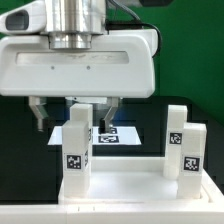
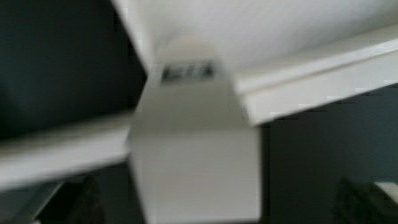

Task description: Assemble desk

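Note:
The white desk panel (image 1: 125, 192) lies at the front with four white tagged legs standing in its corner sockets. Two legs stand at the exterior view's left, and two legs (image 1: 177, 128) (image 1: 191, 152) stand at the right. My gripper (image 1: 73, 114) hangs over the front left leg, open, with one finger on each side of the leg's top and a gap on both sides. In the wrist view the same leg (image 2: 192, 130) runs blurred between the dark fingers (image 2: 71, 203), with the panel's rim (image 2: 311, 85) beyond it. All four legs are in view.
The marker board (image 1: 118, 136) lies flat on the dark table behind the panel. The large white robot hand (image 1: 80, 65) fills the upper exterior view and hides what is behind it. A green backdrop stands at the back.

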Action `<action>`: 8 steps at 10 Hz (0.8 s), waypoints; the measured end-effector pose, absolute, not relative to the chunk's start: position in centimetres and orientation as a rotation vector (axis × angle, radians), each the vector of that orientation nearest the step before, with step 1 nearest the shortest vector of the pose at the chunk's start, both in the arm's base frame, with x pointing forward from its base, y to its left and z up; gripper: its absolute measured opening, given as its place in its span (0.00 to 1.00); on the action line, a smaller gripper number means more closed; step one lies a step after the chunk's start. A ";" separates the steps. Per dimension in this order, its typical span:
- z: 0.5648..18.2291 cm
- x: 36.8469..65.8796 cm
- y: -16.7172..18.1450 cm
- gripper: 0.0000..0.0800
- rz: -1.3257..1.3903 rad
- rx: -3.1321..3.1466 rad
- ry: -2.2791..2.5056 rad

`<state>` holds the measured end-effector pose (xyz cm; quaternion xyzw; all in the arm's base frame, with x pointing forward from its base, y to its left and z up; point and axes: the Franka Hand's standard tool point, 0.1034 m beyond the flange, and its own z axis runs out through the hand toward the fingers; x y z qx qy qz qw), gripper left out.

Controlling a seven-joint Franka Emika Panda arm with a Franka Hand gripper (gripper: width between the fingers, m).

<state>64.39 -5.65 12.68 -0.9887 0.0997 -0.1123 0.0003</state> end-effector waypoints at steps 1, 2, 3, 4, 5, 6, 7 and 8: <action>12.3 63.9 -5.6 0.81 -0.323 -3.094 0.370; 12.3 63.9 -5.6 0.65 -0.322 -3.084 0.422; 12.2 63.9 -5.6 0.65 -0.322 -3.074 0.468; 12.2 63.9 -5.6 0.47 -0.318 -3.040 0.606; 12.2 63.9 -5.6 0.35 -0.316 -3.009 0.717; 12.2 63.9 -5.6 0.36 -0.314 -2.980 0.808; 12.1 63.9 -5.6 0.36 -0.306 -2.937 0.923; 12.1 63.7 -5.7 0.36 -0.269 -2.812 1.215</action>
